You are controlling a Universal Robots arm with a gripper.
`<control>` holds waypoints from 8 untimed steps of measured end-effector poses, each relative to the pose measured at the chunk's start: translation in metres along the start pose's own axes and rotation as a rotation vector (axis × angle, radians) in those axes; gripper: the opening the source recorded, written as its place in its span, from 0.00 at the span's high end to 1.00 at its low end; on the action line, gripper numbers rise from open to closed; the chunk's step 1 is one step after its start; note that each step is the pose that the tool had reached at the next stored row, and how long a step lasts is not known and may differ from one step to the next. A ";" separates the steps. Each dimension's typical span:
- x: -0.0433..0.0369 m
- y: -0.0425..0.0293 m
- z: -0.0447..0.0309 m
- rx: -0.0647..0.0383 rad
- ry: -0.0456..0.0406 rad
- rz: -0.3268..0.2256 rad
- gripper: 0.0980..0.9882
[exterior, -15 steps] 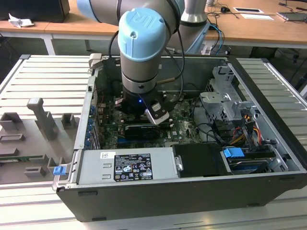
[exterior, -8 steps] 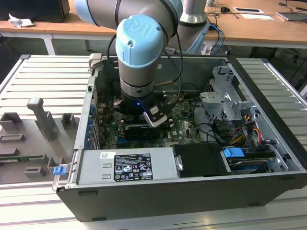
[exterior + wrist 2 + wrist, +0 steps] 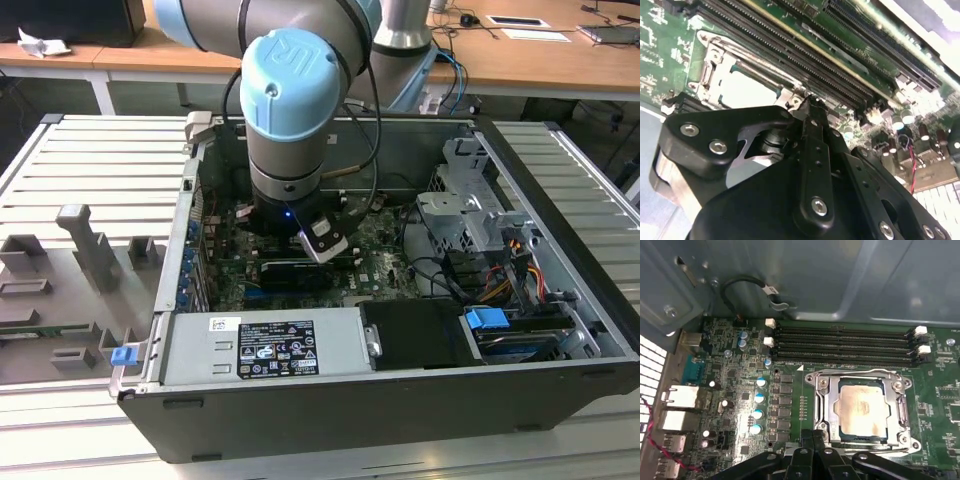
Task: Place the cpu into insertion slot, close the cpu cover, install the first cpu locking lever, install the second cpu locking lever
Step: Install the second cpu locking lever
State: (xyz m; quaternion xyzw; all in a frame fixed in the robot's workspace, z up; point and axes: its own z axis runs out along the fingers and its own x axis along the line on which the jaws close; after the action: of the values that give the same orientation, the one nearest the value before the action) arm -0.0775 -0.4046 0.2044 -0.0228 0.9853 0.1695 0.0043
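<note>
The cpu (image 3: pixel 862 407), a pale silvery-beige square, lies flat in the insertion slot (image 3: pixel 906 385) on the green board. The silver cpu cover (image 3: pixel 827 405) lies down around it, and the chip shows through its window. A thin metal lever (image 3: pixel 860 371) runs along the socket edge by the memory slots. My gripper (image 3: pixel 813 437) is shut, its black fingertips together at the socket's corner, with nothing visible between them. In the second wrist view the gripper (image 3: pixel 810 102) tips sit just beside the cover (image 3: pixel 715 65) and the cpu (image 3: pixel 747 90). In the exterior view the arm's wrist (image 3: pixel 290 120) reaches down into the open computer case.
Long black memory slots (image 3: pixel 845 345) run beside the socket. Capacitors (image 3: pixel 760 405), rear ports (image 3: pixel 680 397) and a black cable loop (image 3: pixel 747 282) lie on the other side. The case holds a power supply (image 3: pixel 265 345) and a drive cage (image 3: pixel 470 215). Grey fixtures (image 3: pixel 90 245) stand outside.
</note>
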 end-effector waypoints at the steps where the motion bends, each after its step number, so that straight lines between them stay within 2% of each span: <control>1: 0.0000 0.0007 -0.0019 0.000 0.0000 0.000 0.99; 8: -0.0001 0.0028 -0.0077 0.000 0.0000 0.000 0.99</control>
State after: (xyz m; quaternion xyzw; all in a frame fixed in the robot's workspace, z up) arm -0.0775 -0.4045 0.2125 -0.0228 0.9853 0.1694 0.0043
